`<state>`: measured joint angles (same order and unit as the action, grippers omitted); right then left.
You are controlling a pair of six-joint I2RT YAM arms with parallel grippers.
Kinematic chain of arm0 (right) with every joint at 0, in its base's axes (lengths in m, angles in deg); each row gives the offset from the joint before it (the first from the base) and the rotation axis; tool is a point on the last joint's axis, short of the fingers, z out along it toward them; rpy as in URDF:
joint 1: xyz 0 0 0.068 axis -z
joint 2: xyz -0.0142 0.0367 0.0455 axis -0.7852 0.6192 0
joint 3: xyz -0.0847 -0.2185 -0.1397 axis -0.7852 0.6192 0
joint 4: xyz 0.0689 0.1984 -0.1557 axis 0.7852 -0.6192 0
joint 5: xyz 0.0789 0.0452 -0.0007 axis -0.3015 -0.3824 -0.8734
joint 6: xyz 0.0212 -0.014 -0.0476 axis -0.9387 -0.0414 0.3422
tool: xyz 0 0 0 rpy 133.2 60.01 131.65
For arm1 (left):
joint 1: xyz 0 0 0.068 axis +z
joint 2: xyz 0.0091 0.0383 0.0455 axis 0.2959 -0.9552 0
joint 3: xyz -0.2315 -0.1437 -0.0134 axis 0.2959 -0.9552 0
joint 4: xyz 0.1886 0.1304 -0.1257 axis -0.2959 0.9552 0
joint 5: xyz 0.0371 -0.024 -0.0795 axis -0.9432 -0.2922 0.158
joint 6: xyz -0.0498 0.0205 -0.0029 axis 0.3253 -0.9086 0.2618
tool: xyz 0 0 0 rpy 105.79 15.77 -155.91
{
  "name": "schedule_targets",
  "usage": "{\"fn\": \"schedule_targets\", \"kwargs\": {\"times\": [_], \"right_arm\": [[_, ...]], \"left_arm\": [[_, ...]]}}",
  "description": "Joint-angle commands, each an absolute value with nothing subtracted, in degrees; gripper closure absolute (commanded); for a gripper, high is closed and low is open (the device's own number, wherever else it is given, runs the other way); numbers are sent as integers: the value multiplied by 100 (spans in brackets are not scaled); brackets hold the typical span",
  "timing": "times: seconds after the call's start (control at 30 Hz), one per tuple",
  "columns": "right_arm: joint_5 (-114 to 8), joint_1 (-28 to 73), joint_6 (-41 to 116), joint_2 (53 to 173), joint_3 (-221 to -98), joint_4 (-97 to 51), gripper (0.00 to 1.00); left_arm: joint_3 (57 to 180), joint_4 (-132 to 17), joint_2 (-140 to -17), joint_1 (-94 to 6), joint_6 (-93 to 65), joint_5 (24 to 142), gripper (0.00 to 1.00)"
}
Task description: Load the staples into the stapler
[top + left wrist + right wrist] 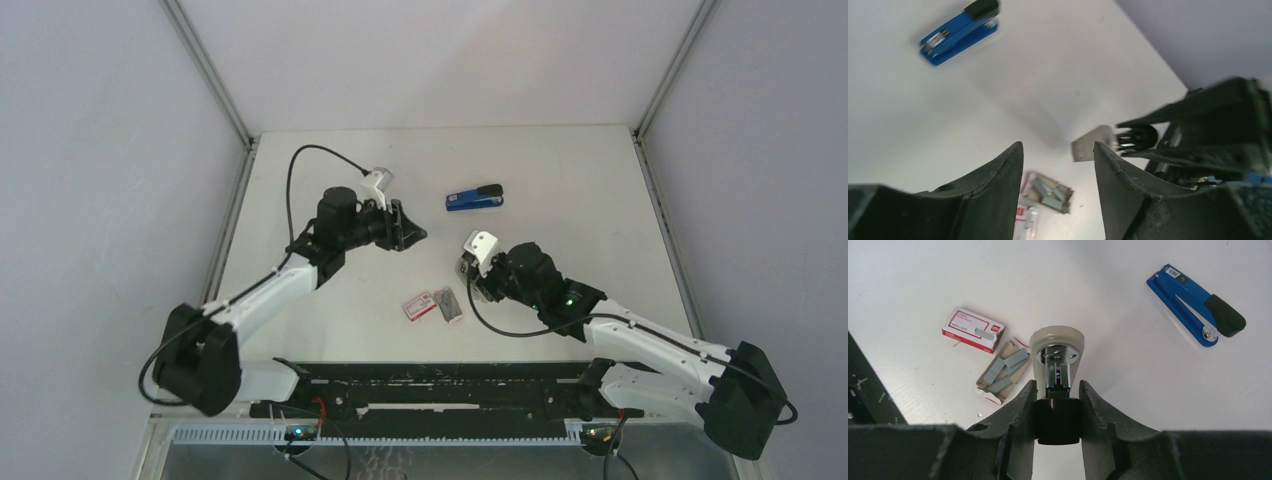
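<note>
Gripping cream stapler [1056,347], right end effector [1057,389], left [1058,148] parted

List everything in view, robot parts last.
cream stapler: one, cream with black rear, held above the table
blue stapler: one, blue with black end, far centre of table
staple box: one, red and white, near centre
staple tray: one, greyish, holding silver-grey strips, beside the box
table: one, white
left claw: one, black, open, empty
right claw: one, black, shut on the cream stapler
</note>
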<state>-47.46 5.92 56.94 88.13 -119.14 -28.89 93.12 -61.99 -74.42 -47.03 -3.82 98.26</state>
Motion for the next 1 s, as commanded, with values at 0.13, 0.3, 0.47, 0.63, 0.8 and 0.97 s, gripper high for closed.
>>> {"fn": "schedule_targets", "kwargs": {"times": [0.13, 0.3, 0.47, 0.63, 0.8, 0.97], "right_arm": [[-5254, 771, 5467, 8399, -12139, -2656, 100], [-5238, 715, 5473, 8420, -12187, -2712, 100], [-5231, 685, 5473, 8386, -12205, -2713, 100], [-5221, 689, 5502, 8416, -12237, -2774, 100], [-5207, 692, 5508, 8505, -12257, -2800, 100], [-5231, 692, 5506, 8539, -12259, -2784, 100]], "left_arm": [[8927, -6507, -7107, -5649, 147, 9312, 40], [9225, -6557, -7441, -5851, 220, 9319, 40], [9399, -6661, -7747, -5869, 297, 9439, 39], [9405, -6959, -7932, -5919, 442, 9590, 40], [9408, -7194, -7865, -6011, 491, 9589, 40], [9471, -7237, -7965, -6124, 490, 9562, 40]]}}
